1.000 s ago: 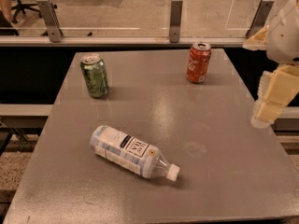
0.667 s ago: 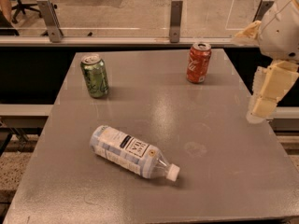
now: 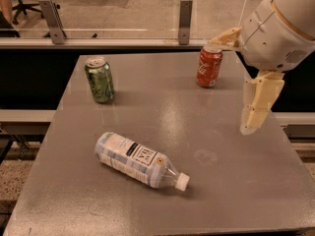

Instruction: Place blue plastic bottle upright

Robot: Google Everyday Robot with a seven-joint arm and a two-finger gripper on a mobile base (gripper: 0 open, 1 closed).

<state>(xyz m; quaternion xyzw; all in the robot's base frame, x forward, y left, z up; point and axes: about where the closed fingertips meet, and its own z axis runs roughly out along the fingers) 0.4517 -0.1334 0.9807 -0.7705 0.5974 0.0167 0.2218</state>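
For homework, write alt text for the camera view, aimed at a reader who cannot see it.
A blue plastic bottle lies on its side near the front of a grey table, cap pointing right. A green can and a red can stand upright farther back, and the robot's open gripper hangs above the table's right side.
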